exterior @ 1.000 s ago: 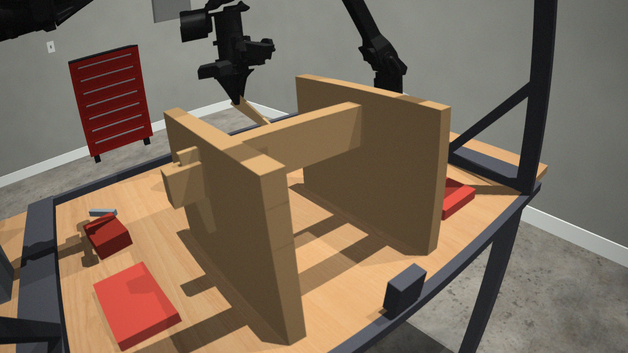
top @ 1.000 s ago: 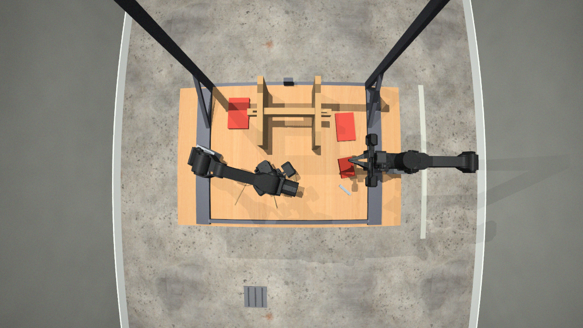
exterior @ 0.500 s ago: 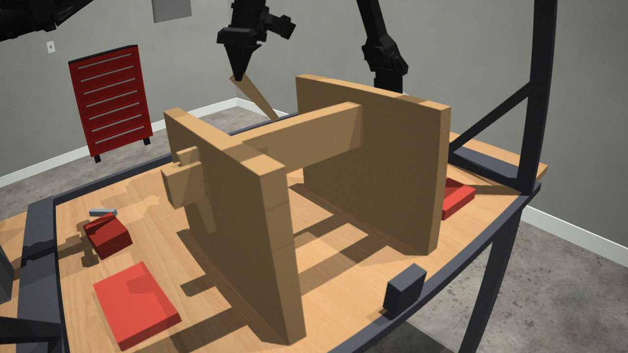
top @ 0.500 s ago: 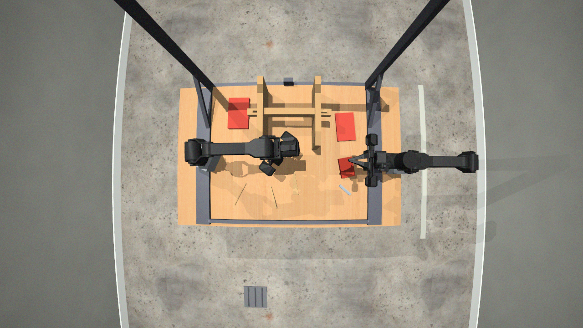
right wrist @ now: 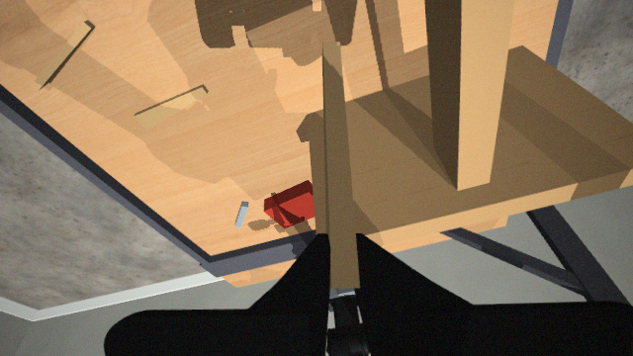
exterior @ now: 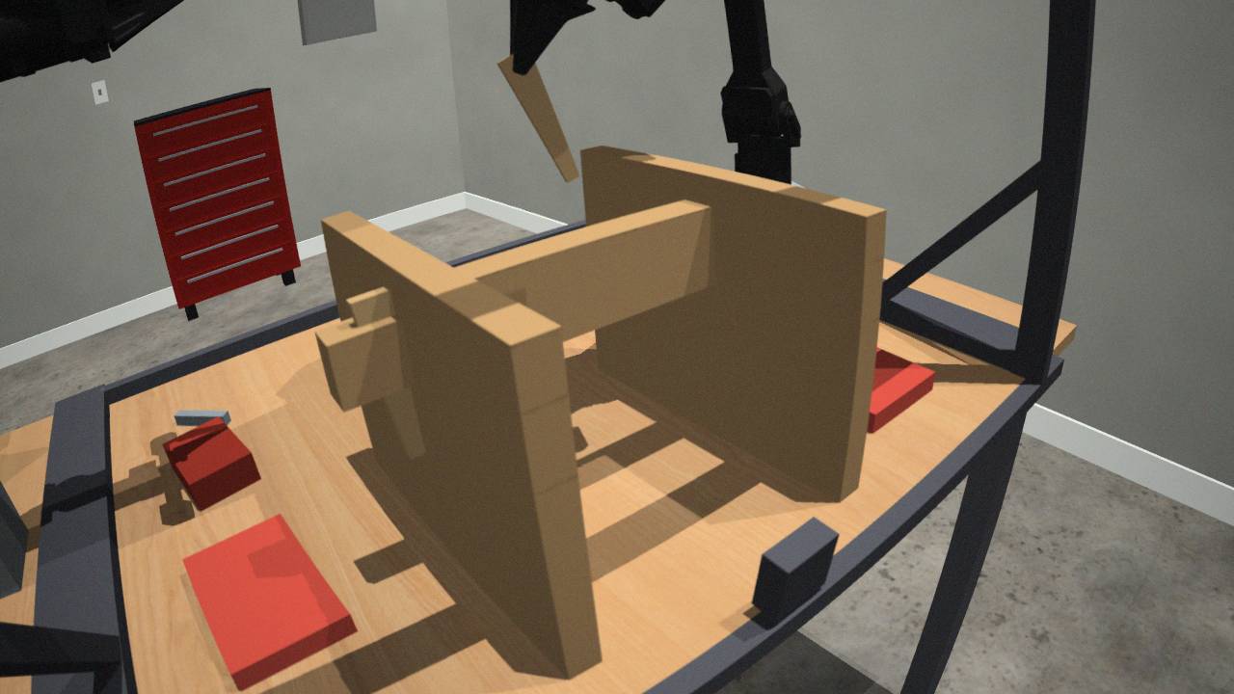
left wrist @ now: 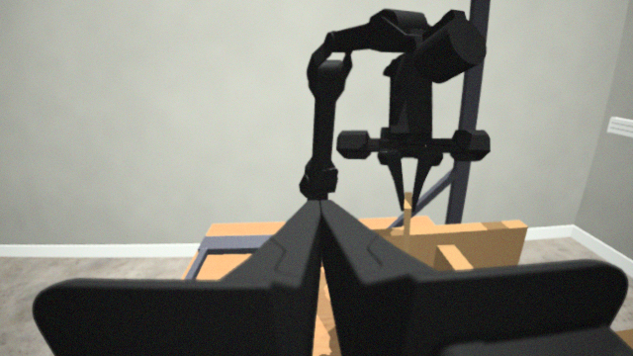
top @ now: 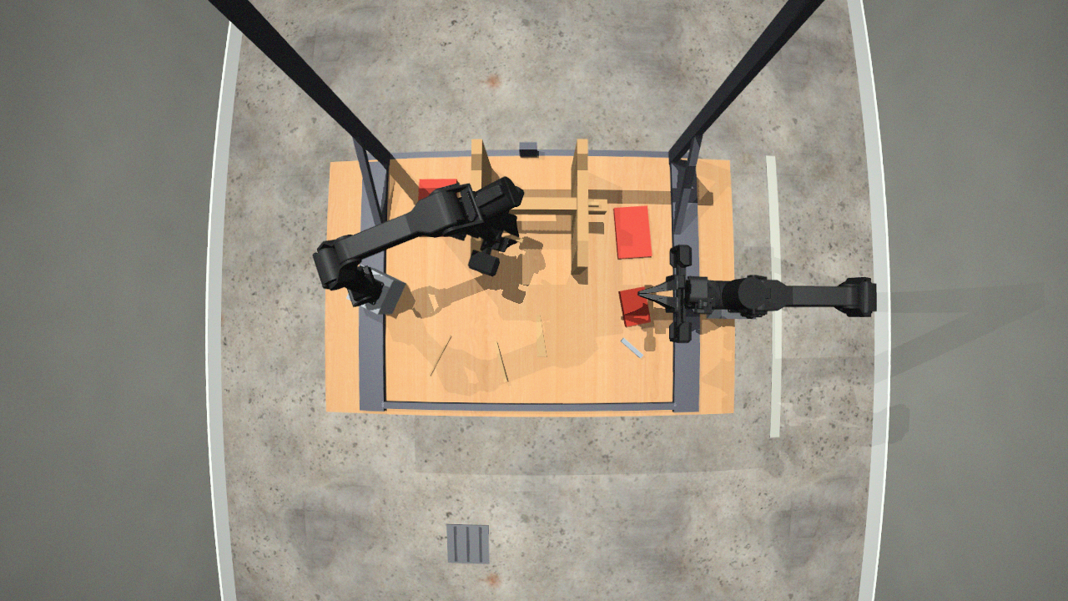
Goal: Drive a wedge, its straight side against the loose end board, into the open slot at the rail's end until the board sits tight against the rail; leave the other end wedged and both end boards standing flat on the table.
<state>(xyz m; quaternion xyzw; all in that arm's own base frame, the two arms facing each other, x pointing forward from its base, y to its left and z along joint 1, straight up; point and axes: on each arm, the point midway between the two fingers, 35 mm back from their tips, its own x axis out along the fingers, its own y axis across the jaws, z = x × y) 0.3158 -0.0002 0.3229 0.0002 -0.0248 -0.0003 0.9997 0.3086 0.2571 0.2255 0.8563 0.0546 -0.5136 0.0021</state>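
Observation:
The rail (exterior: 595, 267) joins two upright end boards. The near board (exterior: 466, 431) has a wedge (exterior: 370, 323) in its slot; this wedged end also shows in the overhead view (top: 595, 216). The far board (exterior: 741, 319) stands flat, and its slot is hidden. My right gripper (top: 509, 240) is shut on a loose wedge (exterior: 539, 120) and holds it tilted in the air, tip just above the far board's top edge. The wedge also shows in the right wrist view (right wrist: 336, 198). My left gripper (left wrist: 319, 212) is shut and empty, above a red block (top: 634, 306).
Three spare wedges (top: 440, 355) (top: 501, 361) (top: 542, 335) lie on the front of the table. A flat red pad (top: 633, 231) and a small grey piece (top: 631, 347) lie near the left arm. Another red pad (exterior: 897, 384) lies beyond the far board. Dark frame posts stand at the back corners.

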